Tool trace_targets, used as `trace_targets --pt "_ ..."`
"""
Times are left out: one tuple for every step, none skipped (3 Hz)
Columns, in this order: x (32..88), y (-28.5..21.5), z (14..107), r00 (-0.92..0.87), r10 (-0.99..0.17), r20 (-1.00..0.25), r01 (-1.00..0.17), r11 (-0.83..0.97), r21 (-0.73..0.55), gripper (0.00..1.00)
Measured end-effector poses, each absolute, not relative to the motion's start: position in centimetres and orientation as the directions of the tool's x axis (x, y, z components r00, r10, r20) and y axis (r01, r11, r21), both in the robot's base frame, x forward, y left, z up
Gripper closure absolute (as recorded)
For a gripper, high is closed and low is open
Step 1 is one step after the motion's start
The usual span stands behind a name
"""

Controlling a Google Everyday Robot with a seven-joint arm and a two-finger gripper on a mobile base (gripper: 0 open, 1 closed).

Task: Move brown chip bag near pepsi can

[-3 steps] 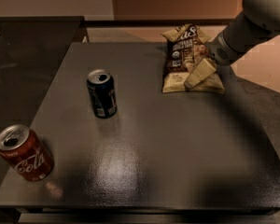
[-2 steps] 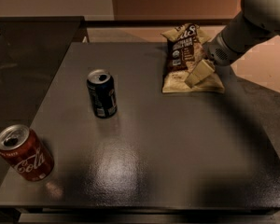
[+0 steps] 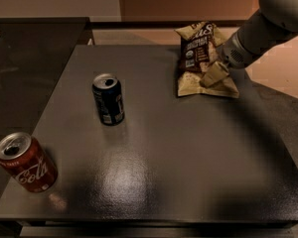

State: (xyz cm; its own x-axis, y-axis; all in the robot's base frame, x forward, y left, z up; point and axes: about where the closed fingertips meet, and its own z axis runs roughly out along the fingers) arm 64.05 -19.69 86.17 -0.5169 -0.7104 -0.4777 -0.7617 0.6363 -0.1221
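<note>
Camera view from above shows the dark grey, faintly glossy worktop (image 3: 188, 157) with next to nothing altered over the last second. The pale grey robot arm (image 3: 278, 14) reaches in from the upper right just as it did. The crinkly brown chip bag with pale tan ends (image 3: 196, 51) lies flat at the far right of the worktop, shifted slightly to the right and back. To my eye the carry has not begun, and the bag is well apart from the small dark blue pepsi can (image 3: 109, 100), which stands upright left of centre. A red Coca-Cola can (image 3: 27, 163) stands at the near left corner. Both cans show a dark opening in their silver tops, but what is inside them I cannot see, nor can I see into the bag. The gripper (image 3: 213, 74) sits on the bag's lower right part, and it is closing on the bag.
</note>
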Motion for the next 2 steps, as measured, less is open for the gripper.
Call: trace_targets --pt "63.6 -19.2 87.8 -0.492 -0.712 -0.502 -0.767 0.627 -0.136 1.0" --pt "62.7 -18.2 89.5 -0.446 -0.728 -0.52 -0.789 0.595 -0.156 1.0"
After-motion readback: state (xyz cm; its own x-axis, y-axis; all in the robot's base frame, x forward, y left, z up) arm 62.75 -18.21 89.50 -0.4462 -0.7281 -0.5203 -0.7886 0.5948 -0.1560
